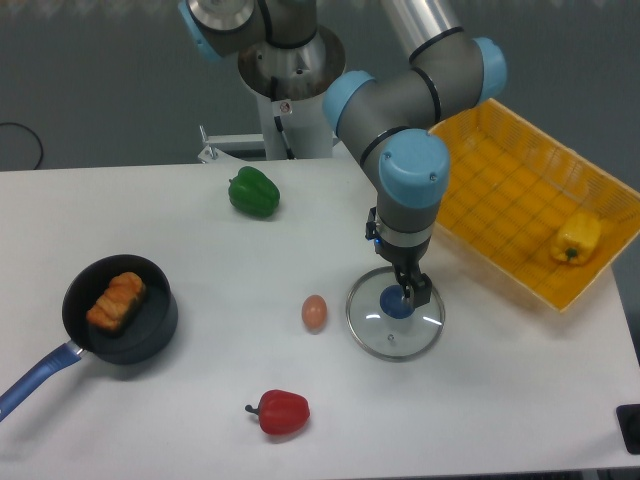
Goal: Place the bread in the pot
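Note:
The bread (117, 300), an orange-brown ridged loaf, lies inside the black pot (150, 330) at the left of the table. The pot's blue handle (30, 380) points toward the front left corner. My gripper (412, 296) is far to the right of the pot, pointing straight down at the blue knob (395, 304) of a round glass lid (394, 327). Its fingertips are well above the knob and partly hide it. From this angle I cannot make out the gap between the fingers.
A tan egg (314, 312) lies just left of the lid. A green pepper (253, 192) sits at the back and a red pepper (280, 411) near the front. A yellow basket (500, 190) at the right holds a yellow pepper (577, 238).

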Motion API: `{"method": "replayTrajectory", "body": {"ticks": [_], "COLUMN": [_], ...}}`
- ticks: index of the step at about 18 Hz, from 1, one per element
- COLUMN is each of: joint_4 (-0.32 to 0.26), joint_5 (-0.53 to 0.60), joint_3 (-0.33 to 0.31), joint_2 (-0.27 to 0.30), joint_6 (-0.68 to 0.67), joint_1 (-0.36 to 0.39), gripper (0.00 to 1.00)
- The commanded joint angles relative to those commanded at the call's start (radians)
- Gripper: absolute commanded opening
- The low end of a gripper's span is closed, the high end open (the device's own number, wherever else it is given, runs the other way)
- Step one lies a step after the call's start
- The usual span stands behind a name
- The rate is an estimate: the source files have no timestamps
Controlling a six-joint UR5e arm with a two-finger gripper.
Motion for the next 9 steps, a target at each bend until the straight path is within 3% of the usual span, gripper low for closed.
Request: {"method": "replayTrajectory", "body": {"ticks": [6,9], "joint_4": [-0.002,0.002], "joint_5": [-0.008,-0.015], "joint_3": [-0.002,-0.049], "joint_2": [0.002,0.008], "joint_6": [0.000,-0.006], "joint_1": [0.003,0.024], "gripper": [1.00,1.00]}}
